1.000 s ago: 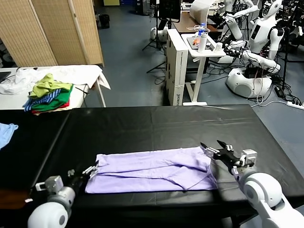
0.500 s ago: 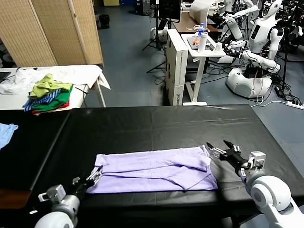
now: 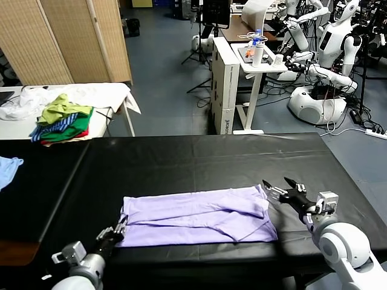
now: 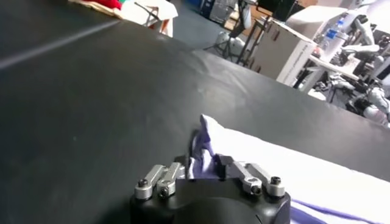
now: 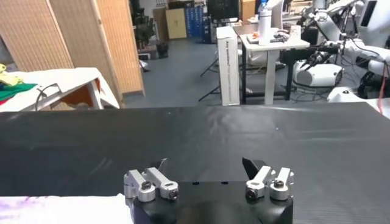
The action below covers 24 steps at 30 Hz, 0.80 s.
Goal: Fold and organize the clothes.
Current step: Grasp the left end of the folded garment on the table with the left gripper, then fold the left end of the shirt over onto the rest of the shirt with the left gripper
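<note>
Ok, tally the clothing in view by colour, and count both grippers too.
Lavender T-shirt on the black table: 1
Light blue garment at the table's left edge: 1
Green, striped and red clothes pile on the white side table: 1
Grippers: 2, the left gripper closing on the shirt's corner, the right gripper open beside the shirt
Total: 5

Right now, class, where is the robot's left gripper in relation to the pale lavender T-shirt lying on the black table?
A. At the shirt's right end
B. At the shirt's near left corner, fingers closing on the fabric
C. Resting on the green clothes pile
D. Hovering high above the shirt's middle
B: the left gripper sits at the near left corner of the pale lavender T-shirt, its fingers closing on the fabric in the left wrist view.
</note>
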Each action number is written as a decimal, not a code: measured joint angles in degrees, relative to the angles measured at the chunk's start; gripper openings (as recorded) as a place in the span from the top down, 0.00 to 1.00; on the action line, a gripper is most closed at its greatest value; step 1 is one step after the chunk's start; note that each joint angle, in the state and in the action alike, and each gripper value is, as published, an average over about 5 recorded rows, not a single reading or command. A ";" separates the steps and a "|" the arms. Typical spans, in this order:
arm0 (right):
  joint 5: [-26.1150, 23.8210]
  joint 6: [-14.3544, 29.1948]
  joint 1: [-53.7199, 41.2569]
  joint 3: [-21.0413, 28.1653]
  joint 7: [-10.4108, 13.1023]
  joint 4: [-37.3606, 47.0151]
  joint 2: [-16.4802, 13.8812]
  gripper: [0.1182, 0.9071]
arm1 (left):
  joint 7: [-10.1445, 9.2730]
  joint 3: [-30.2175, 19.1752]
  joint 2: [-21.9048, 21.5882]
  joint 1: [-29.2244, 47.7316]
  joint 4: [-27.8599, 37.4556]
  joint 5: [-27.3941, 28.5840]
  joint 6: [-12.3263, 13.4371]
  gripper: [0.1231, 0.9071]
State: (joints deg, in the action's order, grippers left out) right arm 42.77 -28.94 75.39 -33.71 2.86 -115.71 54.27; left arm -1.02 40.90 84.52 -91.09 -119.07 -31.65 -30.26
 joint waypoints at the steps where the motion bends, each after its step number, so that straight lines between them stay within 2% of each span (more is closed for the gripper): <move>1: 0.00 0.00 0.00 -0.07 0.00 -0.01 0.01 0.00 | -0.03 -0.02 -0.04 0.08 0.02 0.18 0.04 0.90; 3: 0.00 0.02 -0.01 -0.21 0.01 -0.04 0.05 0.00 | -0.05 -0.08 -0.24 0.19 0.02 0.90 0.11 0.94; 13: -0.76 0.57 0.01 -0.39 0.30 -0.02 0.36 0.00 | 1.03 1.29 -3.39 -0.63 -1.33 11.57 3.66 0.92; 18: -1.29 0.80 0.03 -0.22 0.31 0.02 0.71 0.00 | 1.77 4.31 -8.32 -1.80 -1.07 13.33 4.80 0.92; 24: -1.75 1.02 0.22 -0.23 0.30 0.07 0.87 0.00 | 1.61 10.12 -16.33 -3.56 0.37 11.13 5.17 0.92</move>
State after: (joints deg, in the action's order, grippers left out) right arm 41.02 -27.93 75.61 -33.94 3.16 -115.64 55.14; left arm 0.58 51.01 68.19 -94.65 -118.70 -20.53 -25.09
